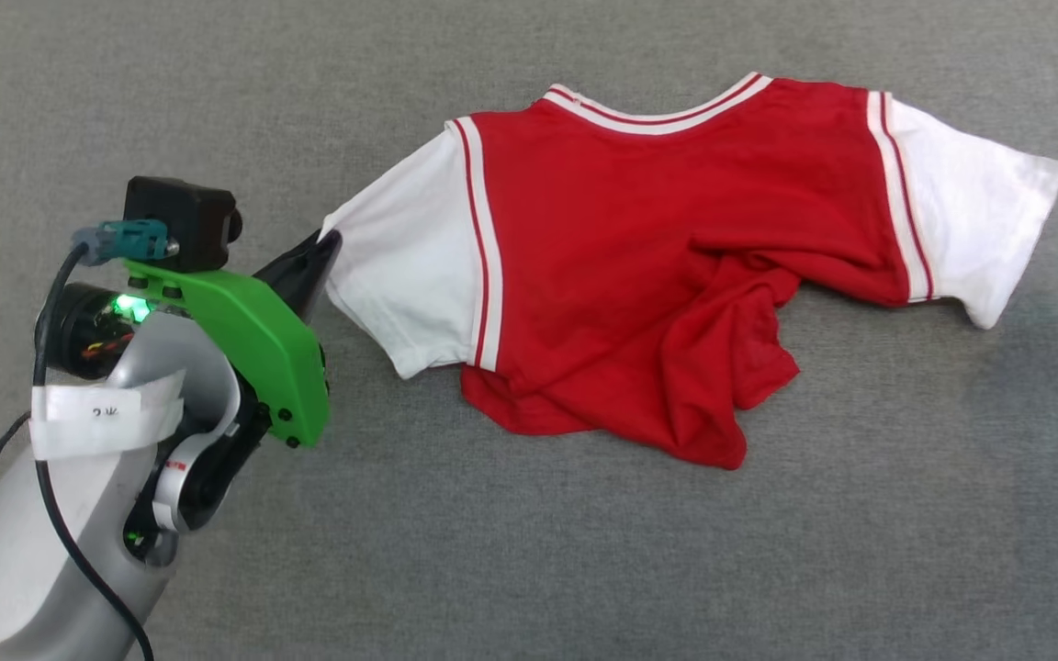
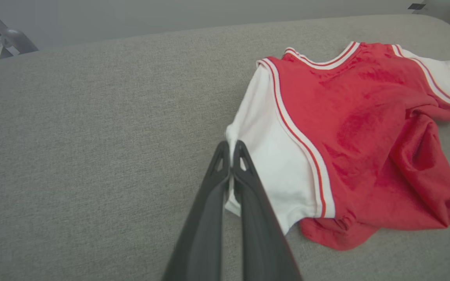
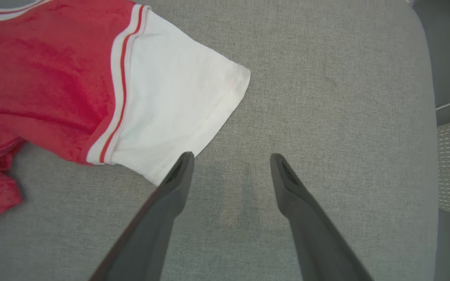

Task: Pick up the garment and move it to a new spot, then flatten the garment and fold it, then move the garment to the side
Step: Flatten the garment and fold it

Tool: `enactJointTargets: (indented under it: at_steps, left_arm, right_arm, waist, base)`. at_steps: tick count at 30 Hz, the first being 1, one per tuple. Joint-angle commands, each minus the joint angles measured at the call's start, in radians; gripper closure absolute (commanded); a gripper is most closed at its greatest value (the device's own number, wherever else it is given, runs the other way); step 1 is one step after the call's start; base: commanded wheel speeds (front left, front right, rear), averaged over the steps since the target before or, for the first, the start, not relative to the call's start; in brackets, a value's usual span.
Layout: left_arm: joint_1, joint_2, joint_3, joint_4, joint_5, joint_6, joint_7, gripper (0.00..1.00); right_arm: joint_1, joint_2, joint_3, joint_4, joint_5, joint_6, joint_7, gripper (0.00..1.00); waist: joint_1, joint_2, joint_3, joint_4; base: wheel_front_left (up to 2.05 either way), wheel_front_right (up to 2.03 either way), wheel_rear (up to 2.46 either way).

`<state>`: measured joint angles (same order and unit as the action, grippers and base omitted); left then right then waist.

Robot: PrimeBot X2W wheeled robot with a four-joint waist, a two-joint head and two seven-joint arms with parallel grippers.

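Garment (image 1: 639, 275): on the grey worktop (image 1: 217, 92), collar away from the robot, both white sleeves spread out, red body bunched and twisted toward the hem.
Left tool (image 2: 229, 147): closed on the cuff edge of the left sleeve (image 2: 272, 171) — only a thin pinch of white cloth between the fingers.
Right tool (image 3: 231, 156): wide open, holding nothing, just beside the right sleeve (image 3: 178, 89), one finger at its cuff corner; contact unclear.
Step in hand: probably flattening, by pulling the sleeves outward to spread the body.
Doing it well: set the right tool over the cuff corner and close on it before any pull; then draw both sleeves apart evenly and low over the worktop, to tauten the shoulders without dragging the whole garment sideways.
Watch for: a shallow left pinch slipping off under tension; a crumpled hem left tucked under — likely in need of a separate tug.
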<state>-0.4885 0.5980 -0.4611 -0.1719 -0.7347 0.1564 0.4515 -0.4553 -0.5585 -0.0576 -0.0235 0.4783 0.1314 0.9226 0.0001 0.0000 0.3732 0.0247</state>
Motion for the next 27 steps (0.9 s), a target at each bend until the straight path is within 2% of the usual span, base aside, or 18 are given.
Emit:
enactJointTargets:
  at_steps: [1, 6, 14, 24, 25, 26, 27]
  left_arm:
    - [0.016, 0.006, -0.003, -0.024, 0.009, 0.012, 0.006, 1.00]
    - [0.011, -0.001, -0.013, -0.093, 0.025, 0.035, 0.016, 1.00]
    - [-0.001, -0.010, -0.027, -0.137, 0.042, 0.046, 0.019, 1.00]
    - [-0.011, -0.020, -0.035, -0.129, 0.045, 0.041, 0.005, 1.00]
    - [-0.011, -0.020, -0.035, -0.126, 0.045, 0.040, 0.003, 1.00]
    - [-0.012, -0.020, -0.035, -0.123, 0.045, 0.039, 0.001, 1.00]
    - [-0.013, -0.020, -0.035, -0.119, 0.044, 0.038, 0.000, 1.00]
  right_arm:
    - [-0.041, -0.015, 0.006, 0.018, 0.004, -0.001, 0.020, 0.00]
    - [-0.157, -0.057, 0.050, 0.109, 0.010, -0.001, 0.072, 0.00]
    - [-0.281, -0.101, 0.109, 0.252, -0.010, -0.001, 0.048, 0.00]
    - [-0.309, -0.097, 0.203, 0.368, 0.031, -0.001, 0.010, 0.02]
    - [-0.305, -0.097, 0.212, 0.375, 0.040, -0.001, 0.015, 0.25]
    - [-0.302, -0.098, 0.223, 0.380, 0.051, -0.001, 0.018, 0.78]
    - [-0.300, -0.102, 0.231, 0.384, 0.061, -0.001, 0.015, 1.00]
  waist:
    - [-0.0001, 0.0000, 0.069, 0.063]
    - [-0.0001, 0.0000, 0.114, 0.099]
    - [-0.0001, 0.0000, 0.167, 0.130]
    - [-0.0001, 0.0000, 0.182, 0.138]
    - [-0.0001, 0.0000, 0.182, 0.138]
    - [-0.0001, 0.0000, 0.181, 0.138]
    - [-0.0001, 0.0000, 0.179, 0.138]
  base:
    - [0.00, 0.00, 0.00]
    - [0.00, 0.00, 0.00]
    - [0.00, 0.00, 0.00]
    - [0.00, 0.00, 0.00]
    - [0.00, 0.00, 0.00]
    - [0.00, 0.00, 0.00]
    - [0.00, 0.00, 0.00]
